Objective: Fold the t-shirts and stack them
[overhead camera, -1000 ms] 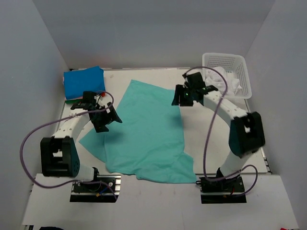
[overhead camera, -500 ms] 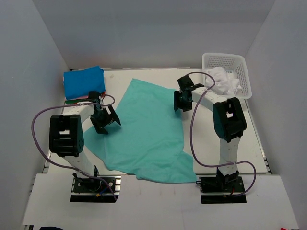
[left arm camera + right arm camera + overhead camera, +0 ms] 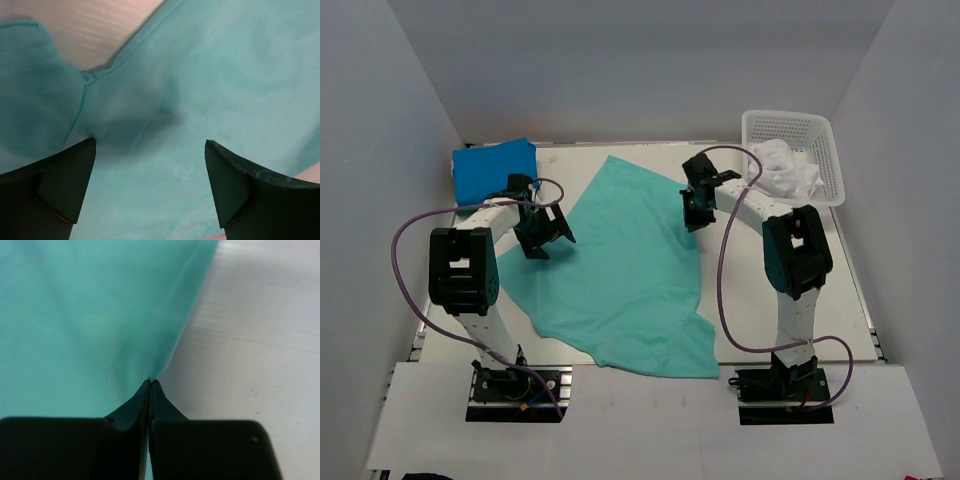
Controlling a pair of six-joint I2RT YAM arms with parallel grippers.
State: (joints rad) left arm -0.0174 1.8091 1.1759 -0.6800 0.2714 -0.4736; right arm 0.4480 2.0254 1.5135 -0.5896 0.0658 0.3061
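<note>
My right fingers (image 3: 127, 412) pinch the shirt (image 3: 90, 315) edge; my left fingers (image 3: 55, 182) gape over it. I'd grip the hem before lifting.

Teal shirt (image 3: 620, 270) lies spread on the desk (image 3: 698, 299). Left tool (image 3: 542, 232) is over its left edge, right tool (image 3: 695, 205) at its right edge. Folded blue shirt (image 3: 492, 170) far left; basket (image 3: 830, 160) with white cloth (image 3: 785, 170) far right.
</note>
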